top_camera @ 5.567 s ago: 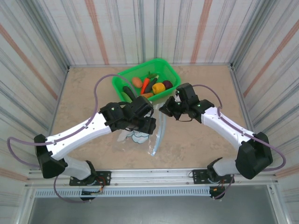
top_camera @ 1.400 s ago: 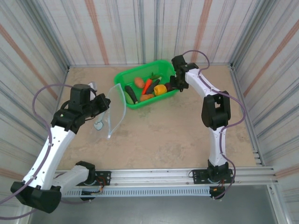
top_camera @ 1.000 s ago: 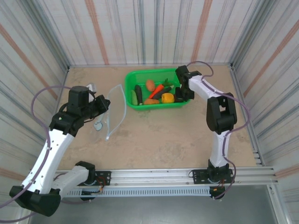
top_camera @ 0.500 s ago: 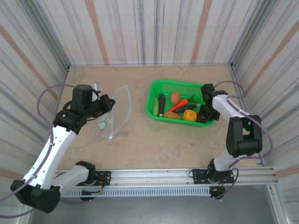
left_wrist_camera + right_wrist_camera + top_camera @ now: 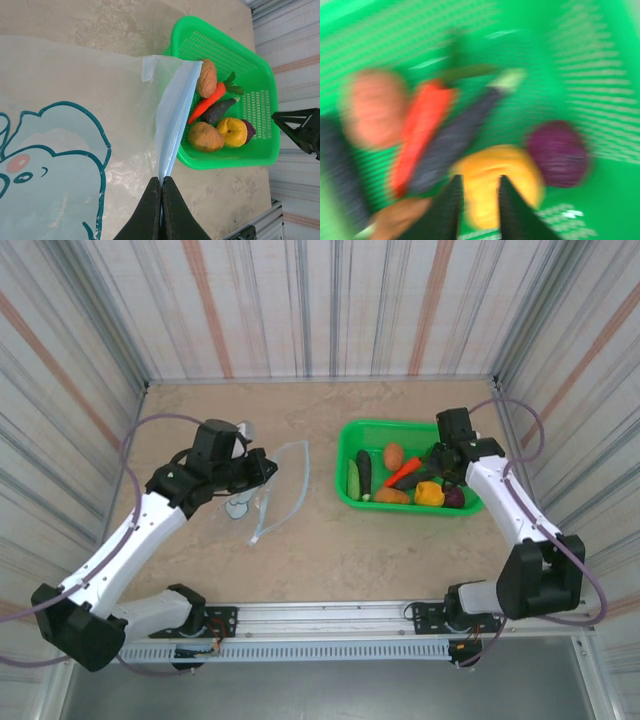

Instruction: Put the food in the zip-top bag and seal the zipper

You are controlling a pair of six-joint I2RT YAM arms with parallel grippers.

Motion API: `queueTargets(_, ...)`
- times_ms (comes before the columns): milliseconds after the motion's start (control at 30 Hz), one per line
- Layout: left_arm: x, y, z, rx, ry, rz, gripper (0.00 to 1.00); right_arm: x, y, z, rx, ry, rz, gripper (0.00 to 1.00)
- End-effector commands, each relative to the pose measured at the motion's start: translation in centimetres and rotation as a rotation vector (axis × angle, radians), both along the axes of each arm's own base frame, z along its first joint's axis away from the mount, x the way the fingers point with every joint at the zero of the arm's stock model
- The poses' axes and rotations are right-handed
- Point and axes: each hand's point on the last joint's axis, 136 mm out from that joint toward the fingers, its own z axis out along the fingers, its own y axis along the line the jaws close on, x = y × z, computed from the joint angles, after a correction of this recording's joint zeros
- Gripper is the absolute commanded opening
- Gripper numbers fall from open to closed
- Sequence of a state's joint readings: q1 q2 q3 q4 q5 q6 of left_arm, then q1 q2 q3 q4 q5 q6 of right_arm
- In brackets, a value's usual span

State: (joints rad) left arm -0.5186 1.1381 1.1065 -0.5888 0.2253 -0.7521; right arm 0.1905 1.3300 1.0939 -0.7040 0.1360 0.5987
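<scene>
The clear zip-top bag point(image 5: 55, 125) with its blue elephant print hangs from my left gripper point(image 5: 161, 184), which is shut on the light blue zipper point(image 5: 175, 112) at the mouth edge. In the top view that gripper point(image 5: 266, 465) holds the bag point(image 5: 290, 478) left of the basket. The food lies in the green basket point(image 5: 346, 462): carrot point(image 5: 207, 103), eggplant point(image 5: 220, 110), two potatoes point(image 5: 205, 137), yellow ball point(image 5: 231, 132), purple ball point(image 5: 248, 131). My right gripper point(image 5: 480, 192) hovers open just above the yellow ball point(image 5: 492, 165), in a blurred view.
The green basket point(image 5: 227, 156) sits at the right of the table, near the right wall. A green cucumber point(image 5: 353, 480) lies at its left end. Bare tabletop point(image 5: 330, 540) stretches between the bag and the near rail.
The basket slid from the back centre to the right side with my right arm. My left arm swung the bag out to the left, then back toward the middle.
</scene>
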Motion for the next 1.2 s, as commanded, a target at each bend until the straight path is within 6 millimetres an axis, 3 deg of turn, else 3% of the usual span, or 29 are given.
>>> queueTargets(0, 0.9, -1.2, 1.7, -0.047, -0.025, -0.002, 0.0, 0.0, 10.7, 3.9, 0.366, -0.123, 0.371, 0.39)
queueTargets(100, 1.1, -1.6, 2.0, -0.049, -0.019, -0.002, 0.0, -2.4, 17.8, 5.9, 0.616, -0.108, 0.602, 0.52)
queueTargets(200, 1.1, -1.8, 2.4, -0.053, -0.024, -0.003, 0.0, -4.0, 22.0, 6.8, 0.763, -0.118, 0.683, 0.8)
queueTargets(367, 1.1, -1.8, 2.9, -0.05, -0.02, -0.001, 0.0, -5.2, 27.5, 7.7, 0.913, -0.14, 0.78, 0.82)
queueTargets(433, 1.0, -1.7, 3.0, -0.045, -0.017, 0.0, 0.0, -5.1, 28.7, 7.0, 0.898, -0.13, 0.79, 0.81)
queueTargets(500, 0.9, -1.7, 3.3, -0.042, -0.021, -0.004, 0.0, -4.7, 30.2, 5.8, 0.871, -0.082, 0.798, 0.76)
queueTargets(600, 0.6, -1.3, 3.4, -0.017, -0.023, -0.011, 0.0, -3.4, 31.1, 4.4, 0.805, -0.049, 0.768, 0.5)
queueTargets(667, 0.4, -0.8, 3.4, 0.022, -0.028, -0.019, 0.0, -2.4, 31.1, 4.5, 0.791, -0.064, 0.746, 0.29)
queueTargets(767, -0.1, 0.5, 3.1, 0.124, -0.025, -0.027, 0.0, -2.1, 31.0, 5.5, 0.798, -0.079, 0.762, 0.1)
queueTargets(867, -0.6, 1.1, 2.4, 0.192, -0.01, -0.062, 0.04, -2.5, 31.2, 5.7, 0.796, -0.024, 0.802, 0.03)
queueTargets(1033, -1.2, 1.7, 1.5, 0.273, 0.029, -0.111, 0.16, -2.9, 30.9, 5.0, 0.747, 0.048, 0.824, 0.02)
queueTargets(1167, -1.3, 1.0, 1.1, 0.248, 0.047, -0.141, 0.22, -3.1, 31.1, 5.1, 0.737, 0.047, 0.822, 0.03)
